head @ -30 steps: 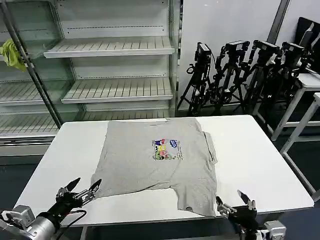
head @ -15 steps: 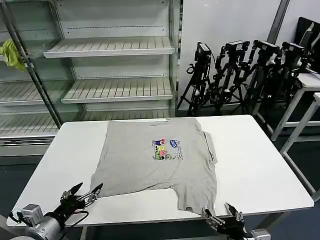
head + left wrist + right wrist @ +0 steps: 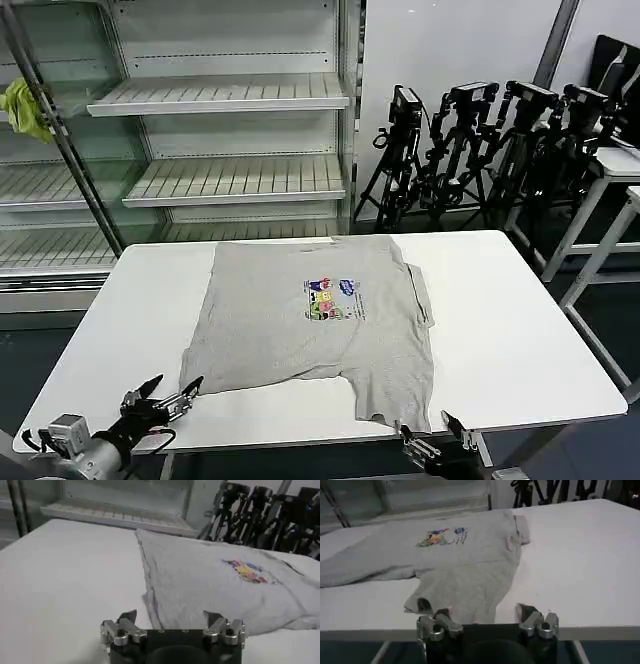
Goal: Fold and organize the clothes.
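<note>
Shelving unit (image 3: 220, 95), behind the table: bare racks, unchanged; a yellow-green rag (image 3: 22, 105) hangs at its left edge, not part of my job.

Table (image 3: 520, 320), white: carries one item only.

Shirt (image 3: 300, 330), light grey, short-sleeved: lies mostly flat across the middle of the table, chest print (image 3: 332, 298) facing up. Its right side is doubled over on itself, and the near right corner hangs close to the table's front edge. It sits exactly as it did a second ago, so no fold has begun.

Left end effector (image 3: 163, 396), fingers spread: hovers above the table near its front left, just short of the shirt's near left corner. Over the last second I have brought it lower.

Right end effector (image 3: 432, 439), fingers spread: has sunk to table level at the front edge, beside the shirt's near right corner.

Assessment: both arms have lowered while the cloth is untouched; I judge the task is at its start, with each near corner awaiting a grasp.
</note>
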Available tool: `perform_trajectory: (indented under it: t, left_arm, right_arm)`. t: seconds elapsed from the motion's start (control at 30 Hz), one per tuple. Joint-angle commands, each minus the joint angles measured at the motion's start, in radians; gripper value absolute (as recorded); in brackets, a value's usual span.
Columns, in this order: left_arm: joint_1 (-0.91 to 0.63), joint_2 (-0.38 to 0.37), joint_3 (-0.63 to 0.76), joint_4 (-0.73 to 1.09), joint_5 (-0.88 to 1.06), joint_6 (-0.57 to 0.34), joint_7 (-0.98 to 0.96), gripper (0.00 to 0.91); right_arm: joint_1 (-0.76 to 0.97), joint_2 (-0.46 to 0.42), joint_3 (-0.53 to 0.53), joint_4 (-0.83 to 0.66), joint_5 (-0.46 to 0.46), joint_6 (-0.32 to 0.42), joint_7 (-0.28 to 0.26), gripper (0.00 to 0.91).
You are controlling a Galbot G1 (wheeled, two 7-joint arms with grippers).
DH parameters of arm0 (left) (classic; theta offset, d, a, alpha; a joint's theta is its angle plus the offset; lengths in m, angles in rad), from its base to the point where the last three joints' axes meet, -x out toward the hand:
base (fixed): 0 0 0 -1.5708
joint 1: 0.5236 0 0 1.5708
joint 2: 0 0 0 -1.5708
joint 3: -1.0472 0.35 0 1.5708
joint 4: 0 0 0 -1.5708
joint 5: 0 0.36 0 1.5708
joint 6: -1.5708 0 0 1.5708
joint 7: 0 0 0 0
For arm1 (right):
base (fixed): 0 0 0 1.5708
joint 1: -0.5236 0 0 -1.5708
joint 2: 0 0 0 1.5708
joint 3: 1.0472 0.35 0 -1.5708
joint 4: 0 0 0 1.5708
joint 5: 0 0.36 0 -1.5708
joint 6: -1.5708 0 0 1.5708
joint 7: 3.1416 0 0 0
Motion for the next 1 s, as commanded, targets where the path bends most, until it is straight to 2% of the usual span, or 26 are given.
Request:
perform_trajectory:
  t: [0.03, 0.3, 0.47, 0.5, 0.53, 0.57, 0.6, 0.63, 0.73, 0.77, 0.8, 0.83, 0.9, 1.0]
  left_arm:
    - [0.004, -0.004, 0.023, 0.006, 0.024, 0.0, 0.004, 0.907]
    - [0.007, -0.004, 0.036, 0.019, 0.037, 0.001, 0.01, 0.907]
    - [0.004, -0.006, 0.046, 0.026, 0.046, -0.001, 0.013, 0.766]
    - [0.004, -0.006, 0.046, 0.026, 0.047, -0.001, 0.013, 0.665]
    - [0.003, -0.007, 0.048, 0.027, 0.048, -0.001, 0.014, 0.625]
    - [0.002, -0.007, 0.049, 0.028, 0.05, -0.002, 0.015, 0.504]
    - [0.001, -0.008, 0.049, 0.028, 0.05, -0.002, 0.015, 0.453]
    - [0.0, -0.008, 0.05, 0.028, 0.051, -0.002, 0.016, 0.353]
    - [0.002, -0.009, 0.05, 0.025, 0.053, -0.002, 0.019, 0.212]
    - [0.003, -0.009, 0.049, 0.025, 0.054, -0.002, 0.02, 0.151]
    - [0.003, -0.009, 0.049, 0.024, 0.054, -0.002, 0.02, 0.131]
    - [0.005, -0.008, 0.049, 0.024, 0.055, -0.003, 0.021, 0.121]
    - [0.006, -0.008, 0.047, 0.023, 0.056, -0.003, 0.023, 0.111]
    - [0.007, -0.008, 0.045, 0.022, 0.057, -0.004, 0.023, 0.111]
  right_arm:
    - [-0.001, 0.004, -0.017, -0.005, -0.012, -0.002, -0.001, 0.907]
    - [0.0, 0.004, -0.015, -0.002, -0.014, -0.001, -0.004, 0.907]
    - [0.001, 0.003, -0.015, -0.005, -0.019, -0.001, -0.007, 0.907]
    - [0.0, 0.004, -0.015, -0.005, -0.019, -0.001, -0.007, 0.907]
    - [0.0, 0.004, -0.014, -0.006, -0.021, -0.001, -0.009, 0.907]
    - [-0.001, 0.004, -0.014, -0.006, -0.023, -0.001, -0.01, 0.877]
    - [-0.001, 0.004, -0.014, -0.006, -0.024, -0.001, -0.011, 0.846]
    - [-0.002, 0.003, -0.014, -0.006, -0.025, -0.001, -0.012, 0.766]
    - [-0.002, 0.003, -0.013, -0.006, -0.029, -0.001, -0.014, 0.625]
    - [-0.003, 0.003, -0.013, -0.005, -0.03, -0.001, -0.016, 0.514]
    - [-0.003, 0.003, -0.013, -0.005, -0.031, -0.001, -0.016, 0.423]
    - [-0.003, 0.003, -0.013, -0.005, -0.032, -0.001, -0.019, 0.272]
    - [-0.003, 0.004, -0.014, -0.006, -0.037, 0.0, -0.02, 0.141]
    - [-0.006, 0.006, -0.015, -0.008, -0.044, 0.002, -0.023, 0.01]
